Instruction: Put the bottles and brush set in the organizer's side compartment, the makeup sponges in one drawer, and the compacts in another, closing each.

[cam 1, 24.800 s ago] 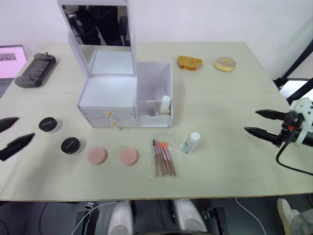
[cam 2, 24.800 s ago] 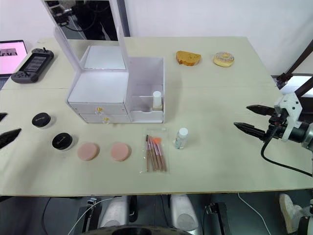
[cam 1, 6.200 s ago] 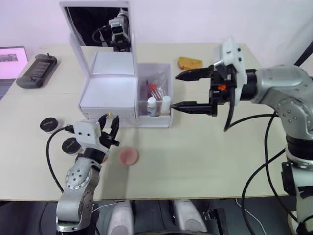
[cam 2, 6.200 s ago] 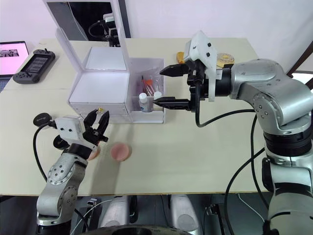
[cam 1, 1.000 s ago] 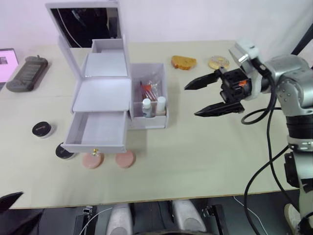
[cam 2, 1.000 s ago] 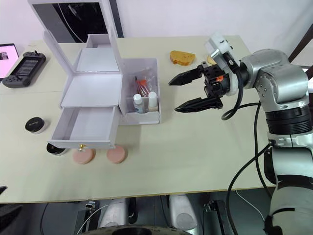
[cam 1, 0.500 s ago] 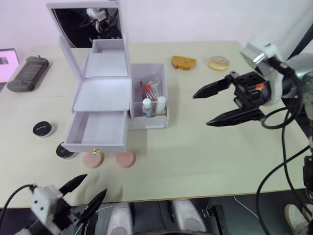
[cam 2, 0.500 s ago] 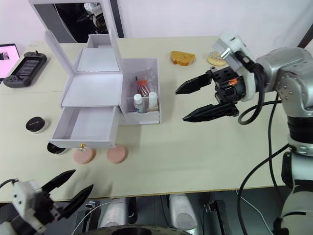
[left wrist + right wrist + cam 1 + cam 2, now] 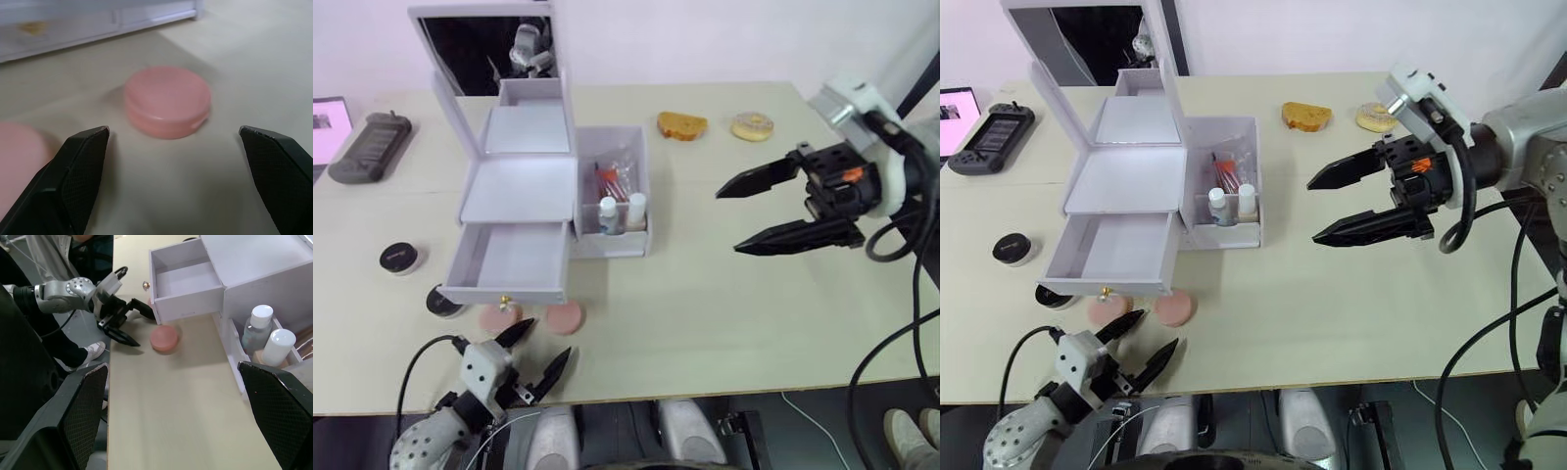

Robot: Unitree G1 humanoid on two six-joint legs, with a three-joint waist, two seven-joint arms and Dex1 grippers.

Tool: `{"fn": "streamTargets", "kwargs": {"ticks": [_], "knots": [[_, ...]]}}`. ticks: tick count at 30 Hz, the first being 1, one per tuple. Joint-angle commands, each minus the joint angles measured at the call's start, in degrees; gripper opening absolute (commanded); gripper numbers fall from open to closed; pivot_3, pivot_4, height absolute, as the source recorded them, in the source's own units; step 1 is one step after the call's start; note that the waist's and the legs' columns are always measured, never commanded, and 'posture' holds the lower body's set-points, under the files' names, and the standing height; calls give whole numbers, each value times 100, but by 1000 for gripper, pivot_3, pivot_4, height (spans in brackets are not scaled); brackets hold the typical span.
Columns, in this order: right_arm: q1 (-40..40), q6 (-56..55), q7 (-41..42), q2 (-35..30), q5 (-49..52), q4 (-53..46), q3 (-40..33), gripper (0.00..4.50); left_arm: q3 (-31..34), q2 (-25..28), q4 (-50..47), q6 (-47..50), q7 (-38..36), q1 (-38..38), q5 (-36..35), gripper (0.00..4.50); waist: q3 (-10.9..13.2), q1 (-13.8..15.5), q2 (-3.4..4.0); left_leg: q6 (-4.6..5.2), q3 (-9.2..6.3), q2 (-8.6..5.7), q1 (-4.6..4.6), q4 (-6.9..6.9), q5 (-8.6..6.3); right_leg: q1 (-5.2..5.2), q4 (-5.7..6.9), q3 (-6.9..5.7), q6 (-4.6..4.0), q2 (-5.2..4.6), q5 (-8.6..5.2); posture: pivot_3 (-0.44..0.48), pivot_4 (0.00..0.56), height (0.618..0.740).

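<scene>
While the left gripper [image 9: 533,357] hovers empty with jaws spread at 6 o'clock of two pink sponges [image 9: 565,317], the right gripper [image 9: 756,211] hangs wide open, empty; drawer [image 9: 505,264] stands open.

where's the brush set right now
In the left eye view the brush set stands in the organizer's side compartment, behind the two bottles, right of the open drawer.

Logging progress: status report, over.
Both grippers, left and right, open, empty. Drawer open; two sponges on table before it, left gripper lined up. Path clear.
</scene>
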Motion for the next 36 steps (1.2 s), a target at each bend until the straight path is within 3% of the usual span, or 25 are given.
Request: {"fn": "streamTargets", "kwargs": {"ticks": [1,9,17,20,22,28,36], "knots": [[-44,154,-147,-179,231,-202,-341,4500,-325,19,286,-287,103,-98,123,4477,-6,2,10,0,0,0,0,0,0,0,0,0,0,0,0,0,150,740],[69,357,-436,-360,521,-391,-591,4500,-555,30,633,-404,684,-563,300,4477,-46,141,84,0,3,-5,13,7,0,15,-1,3,0,-5,0,0,150,740],[-10,418,-695,-318,673,-430,-583,4500,-1013,6,57,362,1188,-874,349,4477,-52,149,94,0,1,-6,18,7,0,22,-1,3,2,-4,-1,0,150,740],[-68,393,-762,-273,690,-399,-535,4500,-1042,100,-327,872,1338,-964,290,3673,-50,144,91,0,0,-5,17,5,0,22,0,2,5,-3,-2,0,150,740],[-99,363,-795,-241,687,-375,-493,4500,-1079,191,-624,1280,1413,-1047,270,2750,-50,143,90,0,-2,-4,17,4,0,20,1,2,6,1,-2,0,150,740],[-132,262,-855,-147,657,-334,-387,4500,-1442,247,-1787,2518,1882,-1207,341,2750,-49,139,90,1,-4,-4,15,4,0,20,3,1,7,2,-2,0,150,740],[-143,60,-815,58,591,-225,-201,4500,-1842,570,-2852,2427,2112,328,541,2750,-44,134,81,2,-6,-3,16,-2,0,17,2,1,13,3,-8,0,150,740]]}}
